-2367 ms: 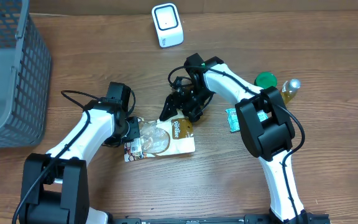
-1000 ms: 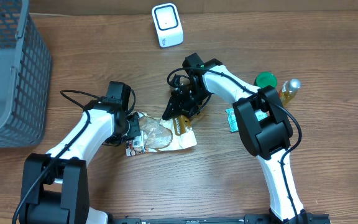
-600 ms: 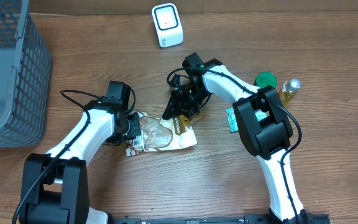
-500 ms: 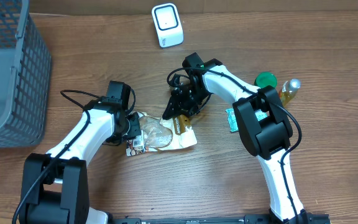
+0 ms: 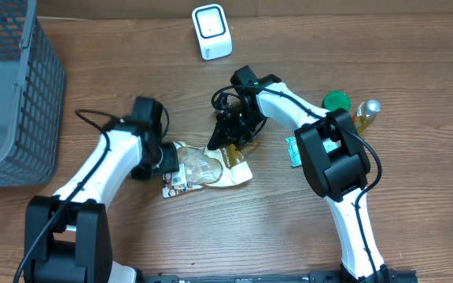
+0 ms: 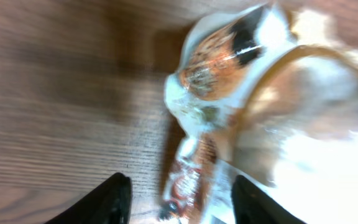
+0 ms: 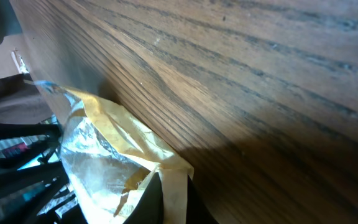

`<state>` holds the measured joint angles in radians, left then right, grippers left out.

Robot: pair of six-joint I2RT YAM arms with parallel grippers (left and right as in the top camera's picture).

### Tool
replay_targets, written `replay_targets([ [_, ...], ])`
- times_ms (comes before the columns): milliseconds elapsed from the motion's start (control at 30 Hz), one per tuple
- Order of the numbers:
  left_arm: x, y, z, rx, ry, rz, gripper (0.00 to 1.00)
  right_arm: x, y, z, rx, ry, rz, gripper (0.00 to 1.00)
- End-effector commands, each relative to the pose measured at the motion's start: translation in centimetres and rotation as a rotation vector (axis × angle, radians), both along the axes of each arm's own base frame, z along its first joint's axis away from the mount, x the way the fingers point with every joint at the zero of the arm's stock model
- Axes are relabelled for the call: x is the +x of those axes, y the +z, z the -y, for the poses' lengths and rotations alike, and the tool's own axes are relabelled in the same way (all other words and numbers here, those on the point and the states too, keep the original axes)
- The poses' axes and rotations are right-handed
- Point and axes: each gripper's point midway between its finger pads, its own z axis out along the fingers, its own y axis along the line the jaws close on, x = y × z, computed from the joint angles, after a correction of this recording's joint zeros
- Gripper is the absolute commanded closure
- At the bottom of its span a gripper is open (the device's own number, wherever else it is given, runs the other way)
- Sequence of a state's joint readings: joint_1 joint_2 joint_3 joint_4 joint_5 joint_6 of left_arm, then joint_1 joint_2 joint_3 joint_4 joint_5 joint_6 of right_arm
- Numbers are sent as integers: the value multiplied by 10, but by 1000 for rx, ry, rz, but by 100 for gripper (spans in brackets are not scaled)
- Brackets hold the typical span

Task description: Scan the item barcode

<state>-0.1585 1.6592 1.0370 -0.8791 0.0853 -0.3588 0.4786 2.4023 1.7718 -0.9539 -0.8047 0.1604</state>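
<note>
Pinching the tan upper corner of the snack packet (image 5: 203, 169), the right gripper (image 5: 228, 148) keeps its jaws pressed together on the thin foil edge; its wrist view shows the two fingers meeting on the yellow flap. The left gripper (image 6: 179, 190) stands with jaws well apart, its dark fingertips (image 6: 114, 199) on either side of the packet's crumpled 9 o'clock end and, as far as I can tell, holding nothing. The packet lies near the middle of the wooden table (image 5: 415, 220), between the two arms. I judge the step in hand to be the pick-up, with the right arm alone gripping the item. The next move calls for lifting the packet clear and carrying it toward the white barcode scanner (image 5: 211, 31) at 12 o'clock, with the printed code turned to its window. Where the barcode sits I cannot tell. A one-corner hold on limp foil may let it droop or slip.
</note>
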Motion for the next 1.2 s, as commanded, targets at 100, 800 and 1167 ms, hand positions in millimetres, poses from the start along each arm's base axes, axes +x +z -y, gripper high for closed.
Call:
replay_targets([
  [100, 63, 68, -14, 4, 6, 183, 32, -5, -24, 8, -67, 6, -8, 96],
  [800, 83, 96, -126, 235, 237, 267, 0, -5, -24, 8, -67, 6, -8, 96],
  [1167, 86, 96, -123, 217, 235, 276, 0, -5, -24, 8, -67, 6, -8, 96],
])
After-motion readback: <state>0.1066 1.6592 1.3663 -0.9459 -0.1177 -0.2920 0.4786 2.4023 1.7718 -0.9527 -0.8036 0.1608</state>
